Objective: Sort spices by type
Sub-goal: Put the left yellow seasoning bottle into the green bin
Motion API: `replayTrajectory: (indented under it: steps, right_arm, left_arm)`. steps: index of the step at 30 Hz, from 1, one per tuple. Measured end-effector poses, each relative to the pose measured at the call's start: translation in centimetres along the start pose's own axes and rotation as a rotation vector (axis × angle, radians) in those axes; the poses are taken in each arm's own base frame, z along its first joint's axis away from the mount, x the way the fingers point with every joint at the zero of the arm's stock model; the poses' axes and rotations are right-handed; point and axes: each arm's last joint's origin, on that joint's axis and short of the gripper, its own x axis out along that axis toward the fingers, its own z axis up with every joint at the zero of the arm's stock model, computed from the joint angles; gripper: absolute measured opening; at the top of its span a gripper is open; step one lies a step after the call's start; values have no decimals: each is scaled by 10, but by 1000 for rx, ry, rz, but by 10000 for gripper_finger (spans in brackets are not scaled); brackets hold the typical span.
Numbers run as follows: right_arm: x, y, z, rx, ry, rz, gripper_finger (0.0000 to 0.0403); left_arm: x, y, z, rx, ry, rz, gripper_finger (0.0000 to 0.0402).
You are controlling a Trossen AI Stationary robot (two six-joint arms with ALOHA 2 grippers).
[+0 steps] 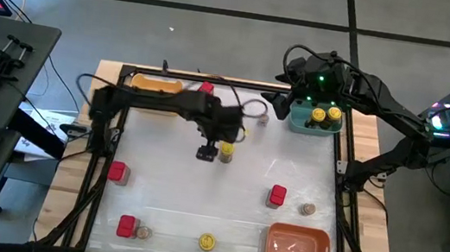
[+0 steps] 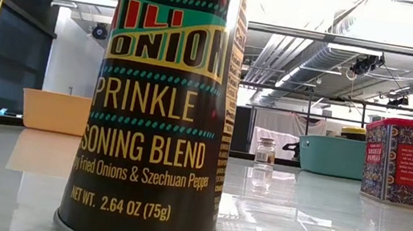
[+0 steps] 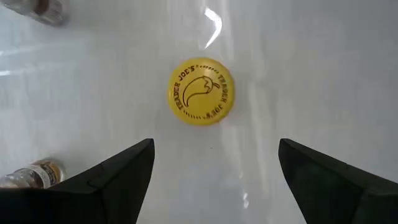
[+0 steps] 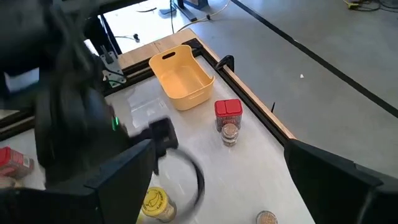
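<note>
Left gripper (image 3: 214, 171) spread wide, hovering above yellow-lidded jar (image 3: 201, 91) mid-table, near the yellow tray (image 1: 157, 85); lid reads "TRADER JOE'S" around a chili. Low view: a jar's label (image 2: 161, 101), cut off, reads "ONION", "SONING BLEND", "NET WT. 2.64 OZ (75g)". Red box (image 2: 399, 161) print illegible. Right gripper (image 4: 217, 186) spread, high up beside the teal tray (image 1: 314, 120).
</note>
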Motion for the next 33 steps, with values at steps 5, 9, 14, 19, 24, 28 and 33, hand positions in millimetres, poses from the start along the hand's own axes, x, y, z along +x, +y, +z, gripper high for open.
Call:
replayTrajectory:
  steps: [5, 9, 14, 19, 24, 28, 33]
  right_arm:
    - [0, 0, 0, -46, -2, 3, 353]
    - [14, 5, 4, -44, -12, 61, 353]
    - [66, 20, -5, -132, 129, 244, 353]
    - [132, 33, -31, -219, 333, 254, 353]
    - [187, 48, -65, -266, 520, 275, 353]
    - [213, 61, -86, -343, 593, 311, 353]
    - [220, 67, -94, -371, 622, 347, 353]
  left_arm:
    - [-27, -3, -42, -107, -143, -28, 328]
    - [-44, -17, -82, -263, -337, 10, 328]
    - [-52, -35, -124, -450, -486, -21, 328]
    - [-52, -46, -154, -554, -498, -55, 328]
    - [-44, -49, -165, -634, -487, -76, 328]
    - [-36, -49, -167, -671, -474, -84, 328]
    - [-30, -49, -167, -683, -455, -86, 328]
